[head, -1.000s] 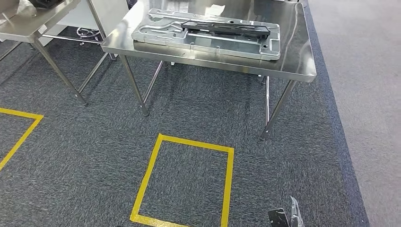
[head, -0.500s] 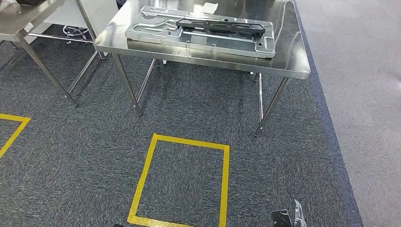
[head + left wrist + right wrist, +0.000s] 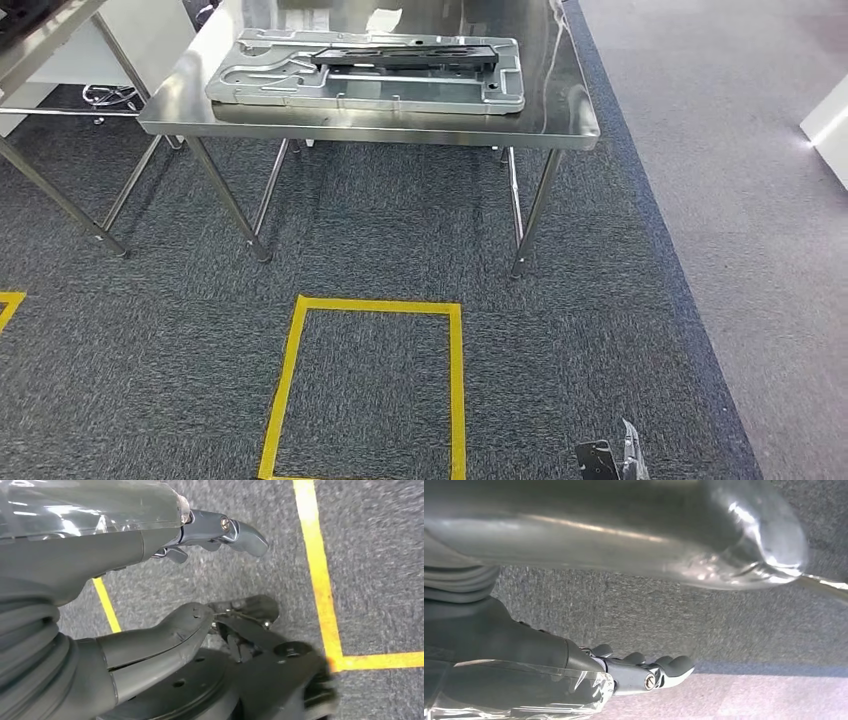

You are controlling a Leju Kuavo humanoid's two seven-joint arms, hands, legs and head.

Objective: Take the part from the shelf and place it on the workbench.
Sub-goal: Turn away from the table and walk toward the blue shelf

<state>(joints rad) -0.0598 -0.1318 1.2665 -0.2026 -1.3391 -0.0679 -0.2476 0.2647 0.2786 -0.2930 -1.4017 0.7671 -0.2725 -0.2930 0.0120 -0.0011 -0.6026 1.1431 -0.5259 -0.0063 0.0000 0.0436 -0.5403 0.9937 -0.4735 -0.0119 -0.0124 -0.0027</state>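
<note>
The steel workbench [image 3: 560, 120] stands ahead of me in the head view. A wide silver cast plate [image 3: 250, 85] lies on it, with a long black piece [image 3: 400, 58] on top. In the right wrist view a shiny silver part [image 3: 649, 535] runs along my right hand [image 3: 574, 675], which is open and empty over the carpet; its dark fingers [image 3: 664, 670] stretch out beside it and the thumb is hidden. A silver fingertip of my right hand shows at the bottom edge of the head view. My left hand [image 3: 125, 550] hangs over the carpet, fingers and thumb apart, holding nothing.
A yellow tape square [image 3: 455, 380] marks the dark carpet in front of the workbench. A second steel table [image 3: 40, 30] stands at the left. Lighter grey floor [image 3: 750, 150] runs along the right, with a white object [image 3: 830, 125] at its edge.
The whole picture has shifted: the camera has moved, and the workbench now sits squarer to me and farther left. My hands hang as before.
</note>
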